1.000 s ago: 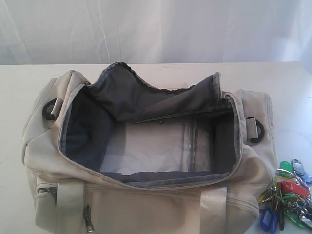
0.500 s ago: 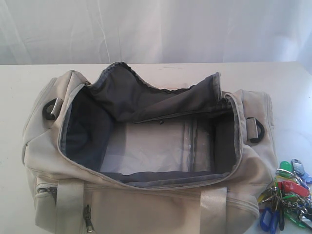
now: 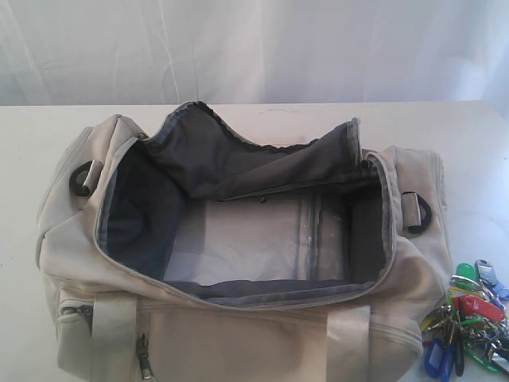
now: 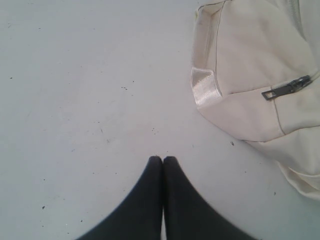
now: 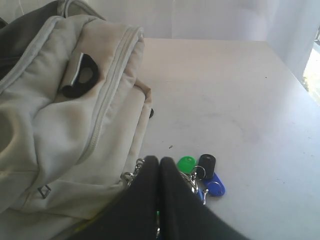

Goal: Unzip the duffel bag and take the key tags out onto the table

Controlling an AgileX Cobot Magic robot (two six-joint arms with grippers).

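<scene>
The beige duffel bag (image 3: 238, 334) lies unzipped on the white table (image 3: 24, 159), its dark grey lining and pale bottom showing, with nothing inside that I can see. The key tags (image 3: 469, 322), red, green and blue on metal rings, lie on the table by the bag's right end. Neither gripper shows in the exterior view. My left gripper (image 4: 163, 158) is shut and empty over bare table (image 4: 75, 100) beside one end of the bag (image 4: 250, 75). My right gripper (image 5: 159, 159) is shut, hanging over the key tags (image 5: 210, 180) next to the bag (image 5: 60, 125), partly hiding them.
A white curtain (image 3: 254, 48) hangs behind the table's far edge. Black D-rings (image 3: 82, 177) (image 3: 419, 211) sit at both bag ends. A side pocket's zipper pull (image 4: 280, 90) faces the left wrist camera. The key tags lie close to the table's front right corner.
</scene>
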